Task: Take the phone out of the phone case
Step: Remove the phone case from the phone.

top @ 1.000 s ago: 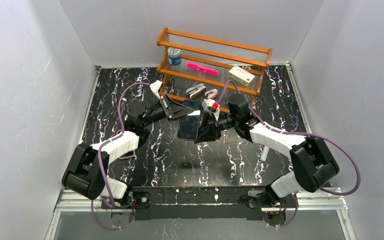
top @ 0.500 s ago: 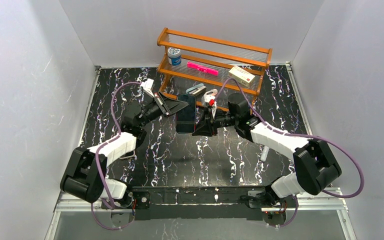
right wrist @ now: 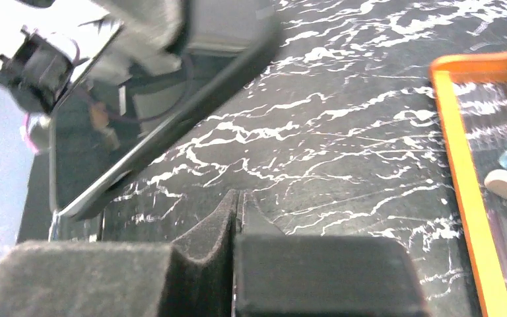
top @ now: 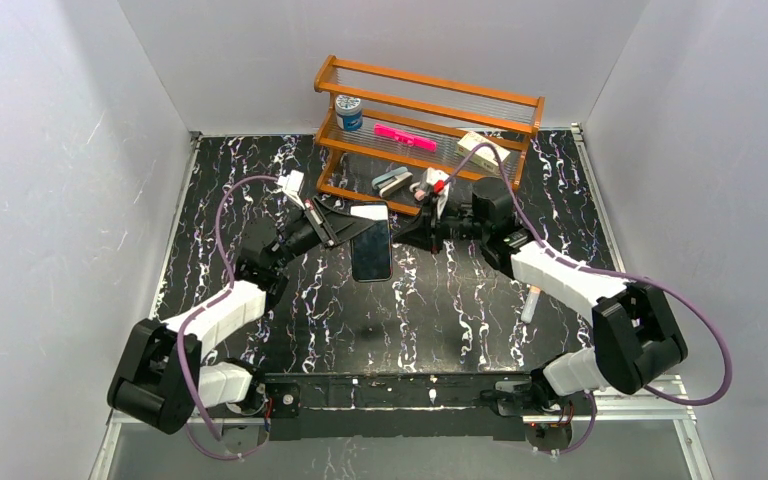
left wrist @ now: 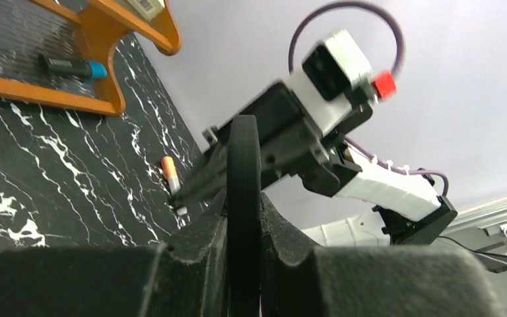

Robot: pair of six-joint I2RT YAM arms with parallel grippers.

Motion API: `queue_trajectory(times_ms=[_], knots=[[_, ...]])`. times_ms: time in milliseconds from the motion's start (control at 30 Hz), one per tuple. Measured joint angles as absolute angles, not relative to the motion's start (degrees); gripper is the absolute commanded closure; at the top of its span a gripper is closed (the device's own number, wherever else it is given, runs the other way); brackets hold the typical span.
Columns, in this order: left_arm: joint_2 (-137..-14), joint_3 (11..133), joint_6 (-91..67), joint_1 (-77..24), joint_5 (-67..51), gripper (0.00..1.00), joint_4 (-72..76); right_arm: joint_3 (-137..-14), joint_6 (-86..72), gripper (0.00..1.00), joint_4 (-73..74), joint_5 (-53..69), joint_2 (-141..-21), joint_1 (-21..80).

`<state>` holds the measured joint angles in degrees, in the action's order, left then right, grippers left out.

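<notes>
Left wrist view, left claw (left wrist: 243,218) pinching phone case (left wrist: 244,158) edge-on, phone hidden

No text, brand or number can be read in any view. The small box (top: 483,150) and the blue jar (top: 348,112) on the far wooden rack (top: 430,82) carry print, too small to read.

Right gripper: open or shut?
Shut on nothing: the right gripper tips meet; the phone lies beyond them, clamped in the left gripper.
</notes>
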<state>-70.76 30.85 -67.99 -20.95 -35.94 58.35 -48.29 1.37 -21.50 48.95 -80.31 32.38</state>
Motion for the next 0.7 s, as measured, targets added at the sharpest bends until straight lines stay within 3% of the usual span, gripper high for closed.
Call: queue_trajectory(times_ms=[233, 400, 567, 700], knots=[[-66.0, 29.23, -67.29, -21.82, -29.19, 1.0, 54.13, -43.44, -12.36, 0.56, -30.48, 41.17, -76.53, 30.89], [-64.66, 28.69, -67.18, -21.8, -21.06, 1.0, 51.94, -33.04, -25.1, 0.36, -39.99, 33.63, -70.28, 33.34], [-64.47, 27.77, -68.49, -21.76, -14.66, 1.0, 50.46, -26.44, -34.98, 0.26, -48.97, 24.38, -69.28, 39.77], [-62.96, 26.68, -70.11, -21.91, -9.91, 1.0, 49.47, -26.04, -39.57, 0.25, -56.75, 17.8, -72.95, 45.65]])
